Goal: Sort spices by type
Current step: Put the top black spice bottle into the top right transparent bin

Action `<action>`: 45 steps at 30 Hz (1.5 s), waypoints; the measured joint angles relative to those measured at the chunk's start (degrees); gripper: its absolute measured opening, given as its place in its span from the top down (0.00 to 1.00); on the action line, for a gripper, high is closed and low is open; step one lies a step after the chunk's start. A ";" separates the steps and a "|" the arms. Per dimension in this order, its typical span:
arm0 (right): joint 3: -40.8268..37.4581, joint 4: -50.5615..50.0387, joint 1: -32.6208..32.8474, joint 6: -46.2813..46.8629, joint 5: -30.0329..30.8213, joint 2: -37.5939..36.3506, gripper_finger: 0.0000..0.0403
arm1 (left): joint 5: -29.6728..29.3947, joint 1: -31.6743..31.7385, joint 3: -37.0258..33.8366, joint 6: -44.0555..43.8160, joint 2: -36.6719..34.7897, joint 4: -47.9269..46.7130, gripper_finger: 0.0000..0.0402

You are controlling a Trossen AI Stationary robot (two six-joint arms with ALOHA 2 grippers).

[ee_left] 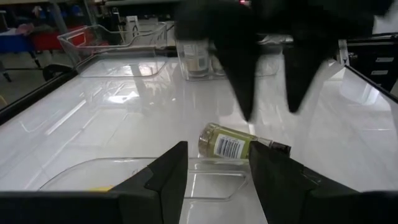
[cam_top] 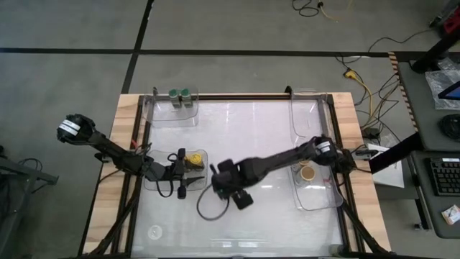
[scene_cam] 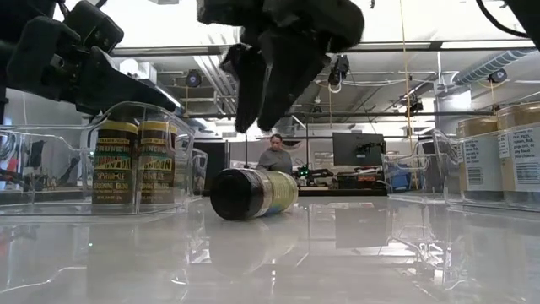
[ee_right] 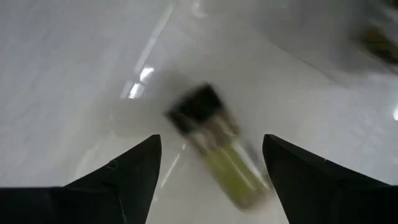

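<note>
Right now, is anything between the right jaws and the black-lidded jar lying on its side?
Nothing visible. The right gripper hangs open directly above the fallen jar, which lies alone on bare table, apart from the trays.

The two dark jars with yellow labels [scene_cam: 135, 162] standing in a clear tray carry printed lettering, too small to make out; the lying jar [ee_left: 231, 144] on the bench shows a white label with a barcode, its digits unreadable; the tan-lidded jars [scene_cam: 498, 160] bear white labels with fine print, also illegible; nothing else reads.
</note>
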 joint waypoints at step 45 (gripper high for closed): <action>1.47 1.47 0.93 -13.12 5.05 9.44 0.39 | 0.00 0.00 -0.02 -0.55 -0.09 0.39 0.61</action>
